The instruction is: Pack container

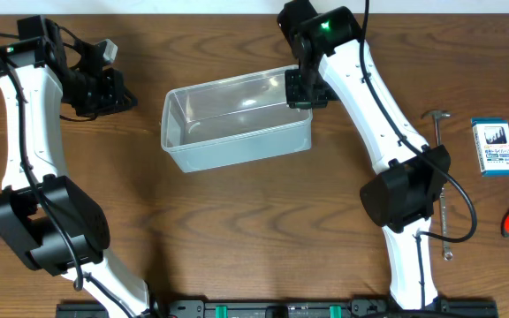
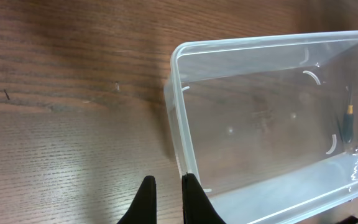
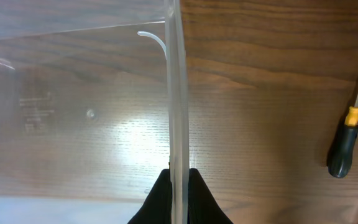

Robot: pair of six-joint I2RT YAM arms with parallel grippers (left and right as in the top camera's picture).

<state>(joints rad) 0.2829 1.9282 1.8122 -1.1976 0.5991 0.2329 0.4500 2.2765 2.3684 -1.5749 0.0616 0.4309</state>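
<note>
While the left gripper (image 2: 167,183) hangs shut and empty, the right gripper (image 3: 178,176) pinches the container (image 1: 237,152) wall.

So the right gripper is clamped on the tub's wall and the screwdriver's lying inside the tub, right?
Not quite: the right gripper is clamped on the container wall, but the screwdriver lies on the table outside it, as the right wrist view shows.
</note>
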